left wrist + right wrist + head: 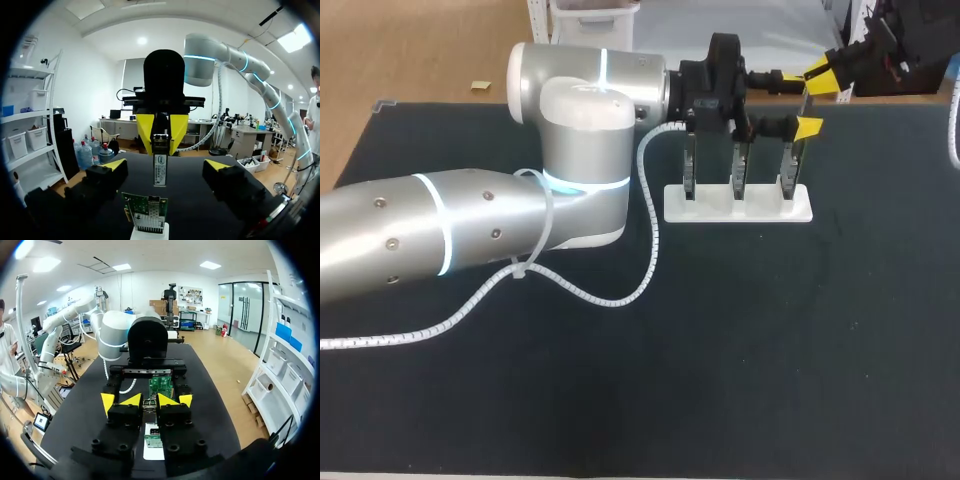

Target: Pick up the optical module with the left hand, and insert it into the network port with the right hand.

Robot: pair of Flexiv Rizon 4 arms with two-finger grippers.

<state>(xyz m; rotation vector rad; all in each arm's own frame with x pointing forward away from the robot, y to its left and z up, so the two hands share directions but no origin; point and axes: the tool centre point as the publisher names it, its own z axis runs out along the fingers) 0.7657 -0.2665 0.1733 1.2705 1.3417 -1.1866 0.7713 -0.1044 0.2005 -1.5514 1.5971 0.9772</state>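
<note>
Plainly had the right gripper (149, 401) closed on the optical module (160, 170), pressed at its upper end from two sides by both yellow tips. Held it upright, free end down, just above the network card (146, 212) at the right end of the white stand (740, 205). Could not make out the port itself on the card's upper edge. Had the left gripper (166, 166) spread wide, straddling module and card from either side and touching neither in the left wrist view. Saw two more cards (690, 170) upright in the stand's other slots, all on the dark table (770, 380).

Judged the module light, stiff and metal-cased, with smooth flat sides likely to be slippery under hard tips. Best taken across the narrow side edges near the back end, as here, with the connector end left bare for the port. Reckoned the thin card the fragile party: upright in a slot, liable to flex or tip under a crooked push. Called for a straight, square descent with gentle force and a stop at the first firm seat. Thought the open left fingers well placed to steady the card if needed.
</note>
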